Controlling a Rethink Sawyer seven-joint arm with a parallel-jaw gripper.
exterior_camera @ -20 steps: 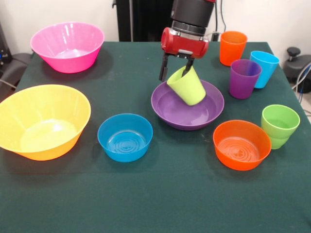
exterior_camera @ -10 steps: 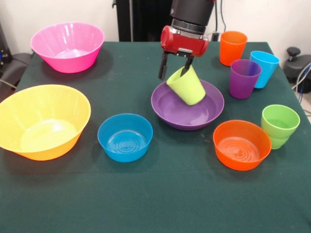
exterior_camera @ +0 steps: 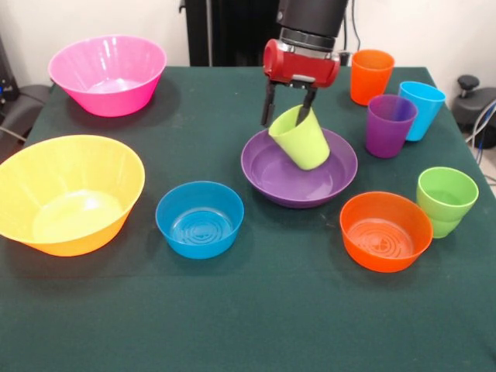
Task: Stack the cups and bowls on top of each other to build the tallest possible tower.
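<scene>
**A:** Start with the big pieces. Where do they sit?

**B:** On the green worktop (exterior_camera: 256, 325): yellow bowl (exterior_camera: 70, 194) at the left edge, pink bowl (exterior_camera: 107, 74) behind it. Both are deep and empty. The purple bowl (exterior_camera: 271, 182) lies at centre, wide and shallow. That makes it the base.

**A:** The smaller bowls?

**B:** Blue bowl (exterior_camera: 199, 218) just left of the purple one, orange bowl (exterior_camera: 385, 230) to its right. Neither touches it.

**A:** And the cups?

**B:** Four stand upright on the right: orange cup (exterior_camera: 371, 76), purple cup (exterior_camera: 390, 125), blue cup (exterior_camera: 421, 108), green cup (exterior_camera: 446, 200). The lime cup (exterior_camera: 301, 139) is tilted, mouth toward the pincer (exterior_camera: 288, 116), its foot down inside the purple bowl.

**A:** Pincer state?

**B:** One finger inside the rim, one outside. The wall lies between them, but whether they are pressing it I cannot tell.

**A:** Handling?

**B:** Judged light, thin, smooth plastic. The taper and gloss invite slipping. A rim pinch suits it, though the tilted cup would likely tip over if let go now.
</scene>
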